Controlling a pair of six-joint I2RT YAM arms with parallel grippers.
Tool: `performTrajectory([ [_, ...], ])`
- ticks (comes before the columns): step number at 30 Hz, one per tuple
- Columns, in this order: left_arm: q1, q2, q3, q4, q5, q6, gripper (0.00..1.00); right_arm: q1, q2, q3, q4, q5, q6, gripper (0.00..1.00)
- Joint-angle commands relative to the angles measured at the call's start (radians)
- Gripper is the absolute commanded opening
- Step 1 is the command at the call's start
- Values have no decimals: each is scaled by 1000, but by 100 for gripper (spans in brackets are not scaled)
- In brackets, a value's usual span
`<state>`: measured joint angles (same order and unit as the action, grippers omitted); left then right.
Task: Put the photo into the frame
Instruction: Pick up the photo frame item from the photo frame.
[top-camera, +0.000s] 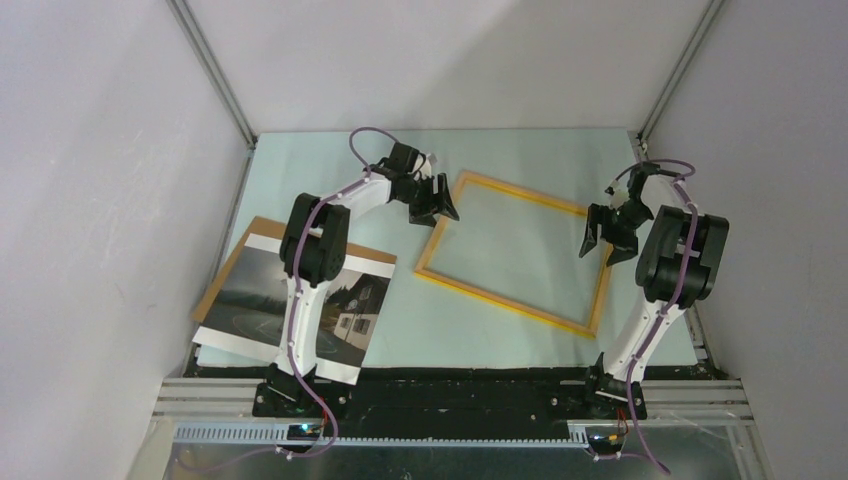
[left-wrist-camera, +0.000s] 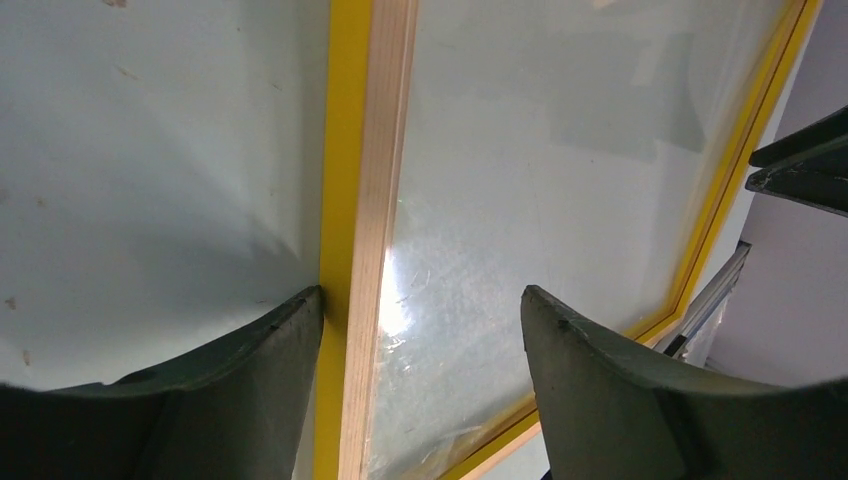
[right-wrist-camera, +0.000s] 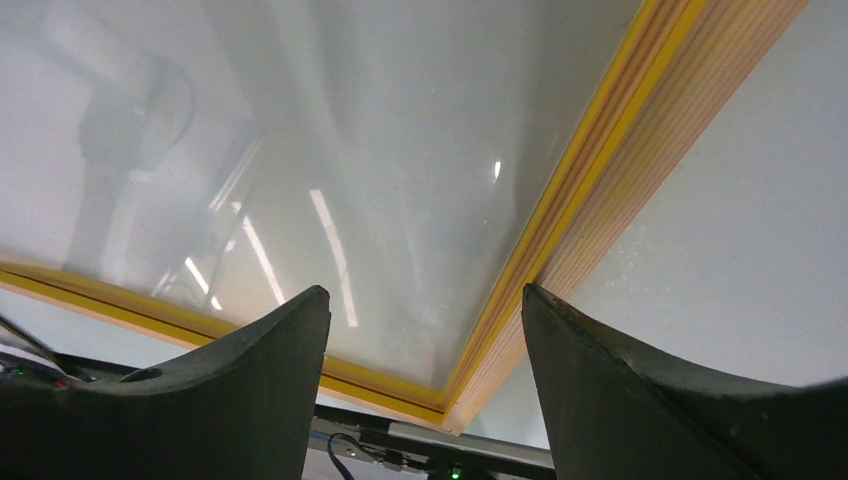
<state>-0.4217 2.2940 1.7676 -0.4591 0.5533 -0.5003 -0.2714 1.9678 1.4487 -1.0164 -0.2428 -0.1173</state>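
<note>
The frame, thin yellow-orange wood round a clear pane, lies flat mid-table. My left gripper hovers at its left rail, open. In the left wrist view that rail runs between the spread fingers of the left gripper, close by one finger. My right gripper is open over the frame's right rail. In the right wrist view the rail passes between the fingers of the right gripper. The photo, a dark misty landscape with a white house, lies at the near left, partly hidden by the left arm.
A brown backing board sticks out from under the photo's far left corner. Metal posts and white walls close in the table on three sides. A black strip with the arm bases runs along the near edge.
</note>
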Motion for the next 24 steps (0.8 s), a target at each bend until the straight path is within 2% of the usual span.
performTrajectory([
  [1, -36, -34, -36, 43, 74, -47, 73, -28, 78, 19, 22, 22, -2, 75],
  [10, -54, -75, -141, 131, 108, -126, 63, -27, 138, 107, 11, 54, -29, 75],
  [24, -84, -142, -240, 228, 74, -233, 62, 32, 173, 133, 44, 120, 21, 75],
])
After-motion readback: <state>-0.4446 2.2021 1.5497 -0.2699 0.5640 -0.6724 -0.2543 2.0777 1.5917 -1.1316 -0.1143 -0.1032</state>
